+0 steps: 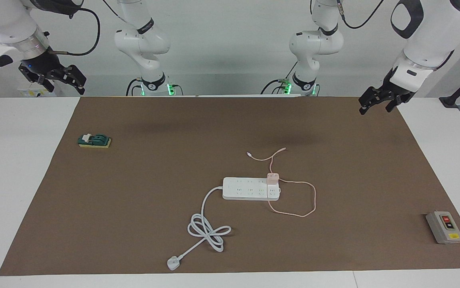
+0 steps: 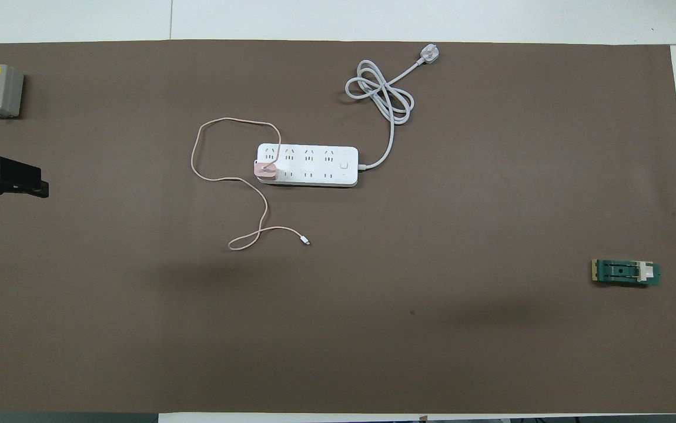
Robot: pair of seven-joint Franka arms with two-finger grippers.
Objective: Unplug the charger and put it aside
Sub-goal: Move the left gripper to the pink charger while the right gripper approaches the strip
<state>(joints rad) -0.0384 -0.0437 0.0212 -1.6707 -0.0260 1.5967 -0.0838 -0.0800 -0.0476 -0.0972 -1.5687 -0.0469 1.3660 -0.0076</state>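
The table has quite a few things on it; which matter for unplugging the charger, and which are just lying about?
Part of the job:
- charger, plugged into the power strip
- its pink cable

Just lying about:
- grey switch box
- green block

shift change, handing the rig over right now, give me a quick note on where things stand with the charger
Left end effector: open, empty, up over the mat's edge at its own end.
Right end effector: empty, up at its own end of the table, waiting.
Charger: plugged into the strip, at the strip's end toward the left arm; its cable loops on the mat beside it.
Done: nothing.
Left: grasp the charger, pull it out, set it aside on the mat.
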